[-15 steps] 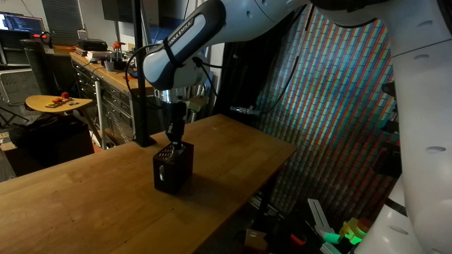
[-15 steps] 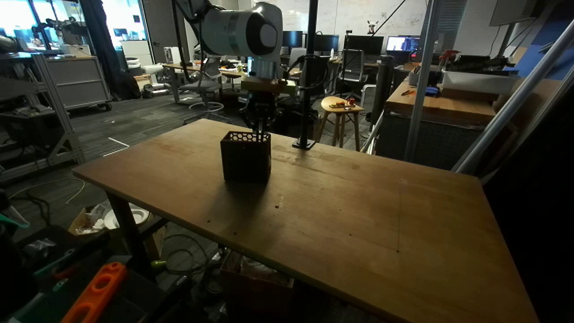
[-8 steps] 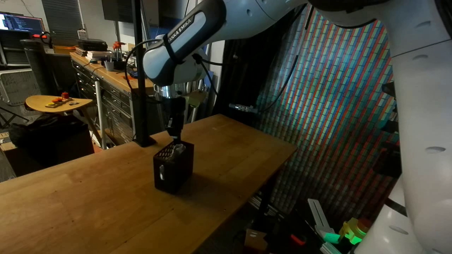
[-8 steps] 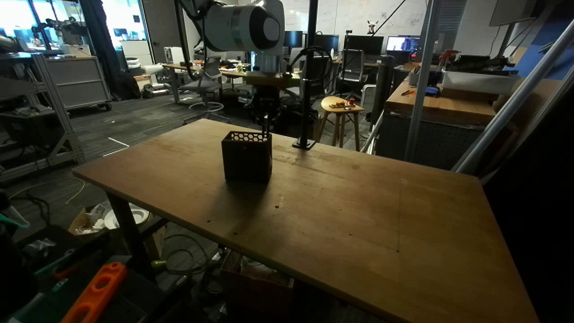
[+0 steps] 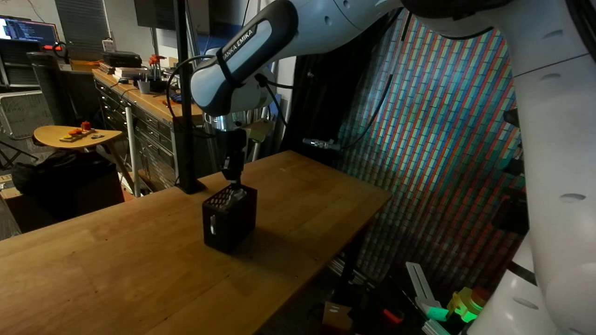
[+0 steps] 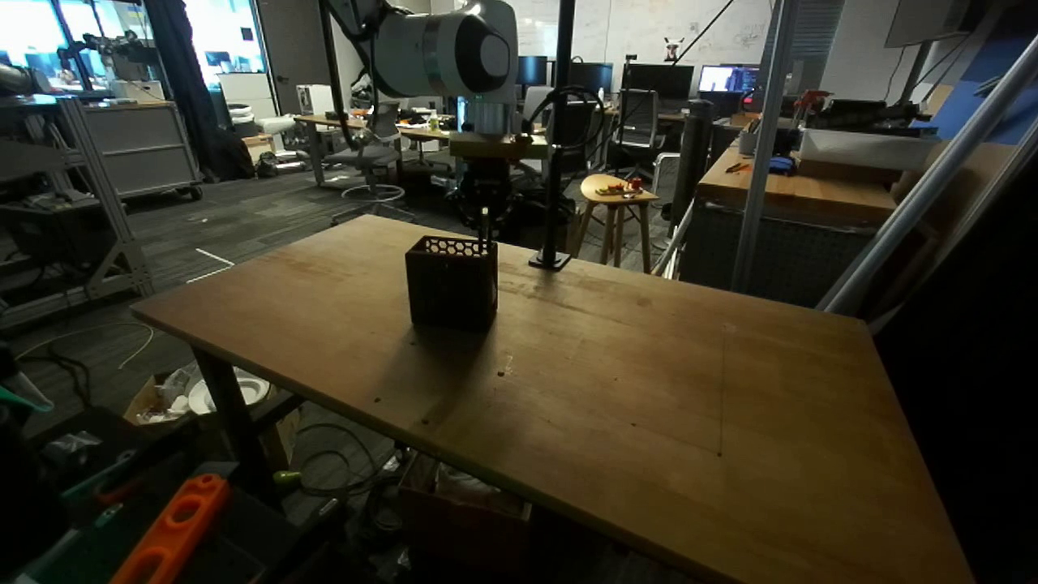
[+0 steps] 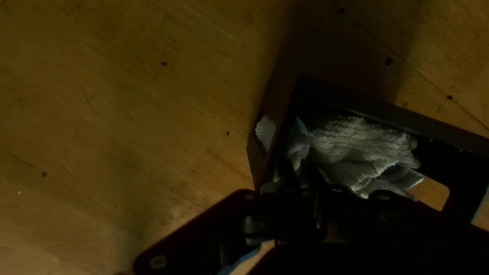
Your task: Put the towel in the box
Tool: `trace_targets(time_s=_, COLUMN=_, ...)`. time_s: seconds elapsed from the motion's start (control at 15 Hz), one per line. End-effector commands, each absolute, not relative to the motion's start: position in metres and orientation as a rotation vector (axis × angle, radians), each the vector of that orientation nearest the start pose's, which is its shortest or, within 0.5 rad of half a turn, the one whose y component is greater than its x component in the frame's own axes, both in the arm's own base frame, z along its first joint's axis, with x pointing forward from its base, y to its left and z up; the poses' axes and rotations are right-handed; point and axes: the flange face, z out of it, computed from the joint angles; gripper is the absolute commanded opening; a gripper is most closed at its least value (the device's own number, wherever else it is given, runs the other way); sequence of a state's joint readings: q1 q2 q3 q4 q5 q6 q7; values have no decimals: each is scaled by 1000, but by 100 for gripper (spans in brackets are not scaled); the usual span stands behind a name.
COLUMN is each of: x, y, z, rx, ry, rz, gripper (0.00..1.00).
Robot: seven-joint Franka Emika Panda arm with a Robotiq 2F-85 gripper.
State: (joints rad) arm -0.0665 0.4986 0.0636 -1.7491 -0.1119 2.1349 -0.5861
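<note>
Black, straight-sided and open at the top, the oblong box with hexagonal cut-outs along one wall [image 6: 450, 288] stands upright on the brown wooden table [image 6: 649, 381]. Inside it, in the wrist view, lies the crumpled off-white towel with its nubbly pile [image 7: 359, 143], bunched mostly toward one short end and stretching roughly along the box's length. A pale scrap of cloth [image 7: 265, 131], probably a corner of the same towel, shows at an opening in that short end's wall.

The dark two-fingered gripper [image 7: 301, 172], carried by the single white-and-black arm [image 5: 307, 32], hangs at the same end, its fingers down at the rim in both exterior views. They stand close to each other, parted a little, but shadow hides the tips: it cannot be told whether they pinch a fold of towel.

The coming move turns on this: the bulk of the towel lies from the fingers toward the box's middle, while the short wall stands just beside them, opposite the bulk; whether they touch it is unclear. The task looks nearly done; what remains is probably to let go of anything held and draw straight up. A sideways pull could catch the rim and drag the box, and a pinched fold could ride out with the lift.
</note>
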Motion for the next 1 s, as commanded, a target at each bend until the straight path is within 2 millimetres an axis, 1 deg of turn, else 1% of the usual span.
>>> trace_targets(time_s=0.0, x=657, y=-13, z=277, rx=-2992, ry=-1027, rz=200, gripper=12)
trace_targets(time_s=0.53, x=655, y=-22, z=261, rx=-2975, ry=-1016, rz=217, gripper=12)
trace_targets(time_s=0.73, x=654, y=-22, z=254, rx=-2958, ry=-1008, rz=215, gripper=12)
trace_targets(time_s=0.93, x=650, y=-19, z=243, rx=-2933, ry=-1004, rz=231, gripper=12)
